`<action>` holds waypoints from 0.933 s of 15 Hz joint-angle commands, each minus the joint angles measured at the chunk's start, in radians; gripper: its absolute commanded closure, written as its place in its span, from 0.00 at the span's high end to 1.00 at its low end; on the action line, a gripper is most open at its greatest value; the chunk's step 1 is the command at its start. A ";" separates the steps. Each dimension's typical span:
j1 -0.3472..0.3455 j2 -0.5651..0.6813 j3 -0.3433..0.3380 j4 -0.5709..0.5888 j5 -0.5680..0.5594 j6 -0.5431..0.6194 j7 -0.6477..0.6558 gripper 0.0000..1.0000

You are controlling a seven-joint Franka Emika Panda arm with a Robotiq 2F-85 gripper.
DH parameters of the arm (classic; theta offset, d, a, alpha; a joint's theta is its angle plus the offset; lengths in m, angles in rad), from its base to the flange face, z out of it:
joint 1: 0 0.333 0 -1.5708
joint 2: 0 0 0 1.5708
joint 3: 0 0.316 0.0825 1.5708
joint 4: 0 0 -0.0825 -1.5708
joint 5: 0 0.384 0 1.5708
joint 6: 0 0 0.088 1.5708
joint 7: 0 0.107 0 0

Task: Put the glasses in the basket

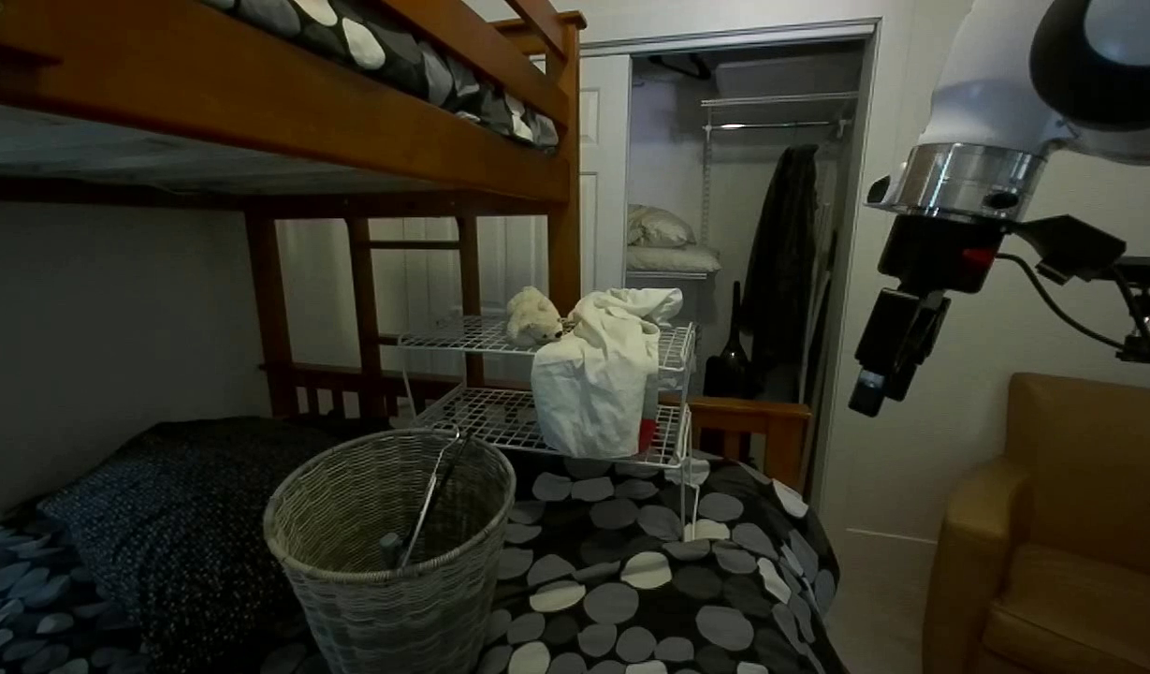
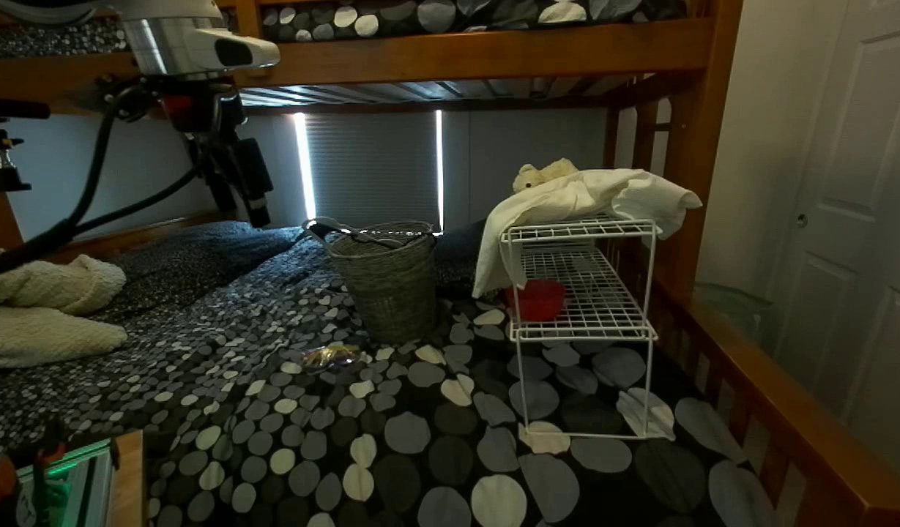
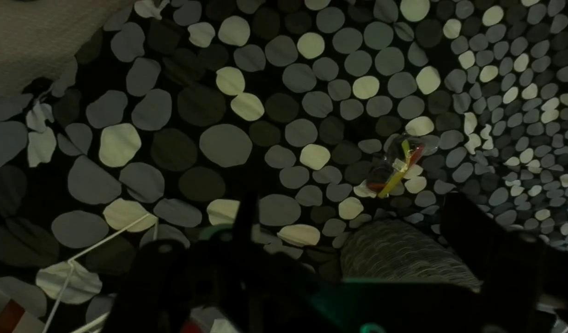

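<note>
The glasses appear to be the small clear plastic packet with yellow and red strips [image 3: 397, 169] in the wrist view. It lies on the dotted bedspread, also visible in an exterior view [image 2: 330, 356], in front of the basket [image 2: 392, 296]. I cannot make out its exact shape. The pale woven basket stands upright on the bed in both exterior views [image 1: 397, 608]; its side shows in the wrist view [image 3: 399, 252]. A thin metal and dark object leans inside it. My gripper [image 3: 353, 199] is open and empty, high above the bed in both exterior views [image 1: 879, 393] [image 2: 244, 208].
A white wire rack [image 2: 581, 333] stands beside the basket, with a white cloth [image 2: 589, 197], a teddy bear [image 2: 545, 174] and a red bowl [image 2: 541, 300]. The upper bunk's wooden rail [image 2: 479, 57] hangs overhead. A cream blanket [image 2: 47, 315] and an armchair [image 1: 1052, 524] are also around.
</note>
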 commanded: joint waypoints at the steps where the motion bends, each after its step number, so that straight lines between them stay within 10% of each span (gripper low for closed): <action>1: 0.002 0.051 0.077 -0.019 0.084 -0.048 0.164 1.00; 14: 0.027 0.369 0.592 -0.037 0.134 0.211 0.707 1.00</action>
